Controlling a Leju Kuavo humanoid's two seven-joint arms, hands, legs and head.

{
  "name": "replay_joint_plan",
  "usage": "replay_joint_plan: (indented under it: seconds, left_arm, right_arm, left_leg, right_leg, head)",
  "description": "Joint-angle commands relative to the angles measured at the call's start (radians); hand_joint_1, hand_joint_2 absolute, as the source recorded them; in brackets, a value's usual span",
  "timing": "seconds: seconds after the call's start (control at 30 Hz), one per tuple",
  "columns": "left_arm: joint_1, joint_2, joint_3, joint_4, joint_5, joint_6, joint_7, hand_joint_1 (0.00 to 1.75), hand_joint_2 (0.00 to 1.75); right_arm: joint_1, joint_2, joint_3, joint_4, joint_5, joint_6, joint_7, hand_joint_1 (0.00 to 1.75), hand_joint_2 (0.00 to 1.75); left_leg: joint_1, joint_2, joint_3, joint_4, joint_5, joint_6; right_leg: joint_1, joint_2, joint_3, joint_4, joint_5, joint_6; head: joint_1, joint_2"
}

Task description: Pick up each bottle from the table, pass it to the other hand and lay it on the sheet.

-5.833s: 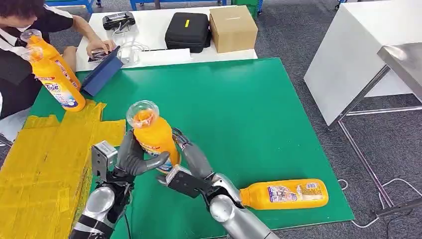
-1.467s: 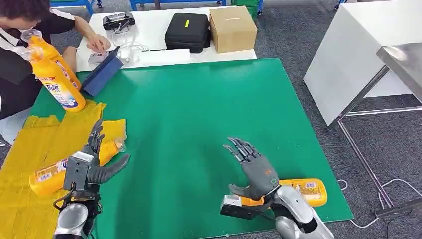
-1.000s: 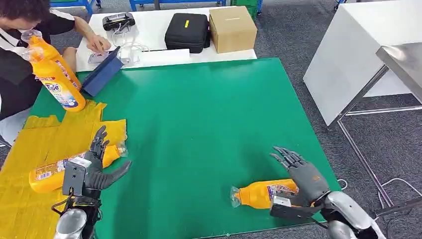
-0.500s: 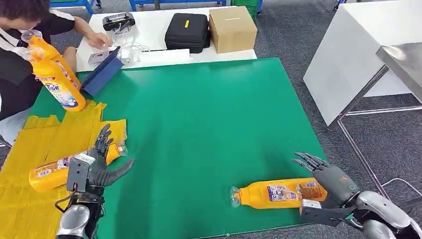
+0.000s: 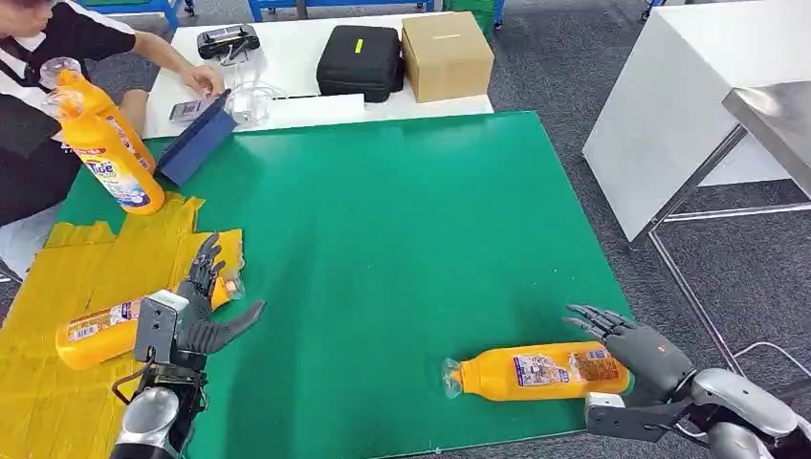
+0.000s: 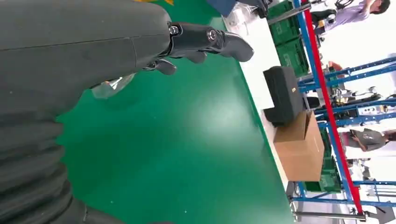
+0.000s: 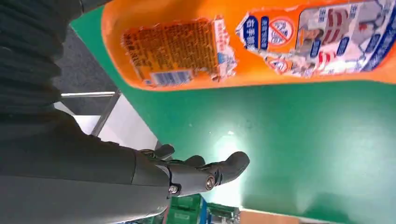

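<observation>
Orange bottle (image 5: 536, 372) lying at five o'clock on the green table (image 5: 402, 210), right hand (image 5: 636, 344) spread beside its base, holding nothing. Left hand (image 5: 196, 311) open too, by the bottle on the yellow sheet (image 5: 57, 402). Likely next: closing round the body. Label print (image 7: 173, 56) legible from the right wrist.

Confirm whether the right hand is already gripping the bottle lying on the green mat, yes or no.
No: the right hand hangs open at the base end of the lying bottle, fingers spread and not wrapped around it.
</observation>
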Motion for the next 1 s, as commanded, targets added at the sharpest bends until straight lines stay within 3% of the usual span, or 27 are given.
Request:
replay_joint_plan:
  seconds: [0.03, 0.3, 0.63, 0.67, 0.7, 0.73, 0.77, 1.0]
  left_arm:
    - [-0.041, 0.0, -0.034, 0.068, 0.002, 0.0, 0.002, 0.0, 1.75]
    - [-0.041, 0.001, -0.033, 0.065, 0.004, 0.001, 0.001, 0.0, 1.75]
    - [-0.039, 0.001, -0.042, 0.039, 0.013, 0.009, 0.018, 0.0, 1.75]
    - [-0.038, 0.001, -0.042, 0.038, 0.013, 0.01, 0.019, 0.0, 1.75]
    - [-0.034, 0.001, -0.04, 0.034, 0.013, 0.013, 0.021, 0.0, 1.75]
    - [-0.027, 0.001, -0.038, 0.023, 0.013, 0.013, 0.022, 0.0, 1.75]
    - [-0.024, 0.001, -0.036, 0.019, 0.013, 0.014, 0.024, 0.0, 1.75]
    - [-0.008, -0.004, -0.027, 0.0, 0.011, 0.014, 0.035, 0.0, 1.75]
  right_arm:
    - [-0.099, 0.081, 0.126, 0.143, 0.031, -0.006, 0.005, 0.0, 1.75]
    - [-0.1, 0.077, 0.134, 0.143, 0.037, -0.008, 0.009, 0.0, 1.75]
    - [-0.234, 0.242, 0.272, 0.398, 0.203, -0.089, 0.109, 0.0, 1.75]
    - [-0.234, 0.244, 0.273, 0.403, 0.21, -0.095, 0.12, 0.17, 1.75]
    - [-0.238, 0.25, 0.275, 0.411, 0.233, -0.107, 0.144, 0.79, 1.75]
    - [-0.246, 0.254, 0.281, 0.42, 0.257, -0.113, 0.165, 1.52, 1.75]
    - [-0.25, 0.256, 0.282, 0.423, 0.265, -0.114, 0.173, 1.69, 1.75]
    - [-0.293, 0.31, 0.294, 0.472, 0.375, -0.154, 0.224, 1.75, 1.75]
  left_leg:
    - [0.004, -0.002, 0.006, -0.001, -0.001, -0.002]
    - [0.002, -0.002, 0.004, -0.001, -0.001, -0.001]
    - [0.005, 0.0, 0.007, -0.001, -0.001, -0.002]
    - [0.003, 0.0, 0.005, -0.002, 0.0, -0.001]
    - [0.004, 0.0, 0.006, -0.001, -0.001, -0.001]
    - [0.005, 0.0, 0.008, -0.001, -0.001, -0.001]
    - [0.003, 0.002, 0.006, -0.001, 0.0, -0.001]
    - [0.004, 0.003, 0.008, -0.001, 0.0, -0.001]
  right_leg:
    - [0.004, 0.0, 0.008, -0.004, 0.0, -0.003]
    - [0.002, -0.001, 0.005, -0.002, 0.0, -0.002]
    - [0.004, 0.002, 0.008, -0.004, 0.0, -0.003]
    - [0.003, 0.001, 0.006, -0.004, 0.0, -0.002]
    - [0.004, 0.001, 0.007, -0.004, 0.0, -0.003]
    - [0.005, 0.001, 0.009, -0.004, 0.0, -0.003]
    - [0.004, 0.002, 0.006, -0.003, 0.0, -0.002]
    - [0.004, 0.002, 0.007, -0.003, 0.002, -0.002]
  head:
    - [0.0, 0.0]
    - [0.0, 0.0]
    - [0.0, 0.0]
    - [0.0, 0.0]
    - [0.0, 0.0]
    - [0.0, 0.0]
    - [0.0, 0.0]
    - [0.0, 0.0]
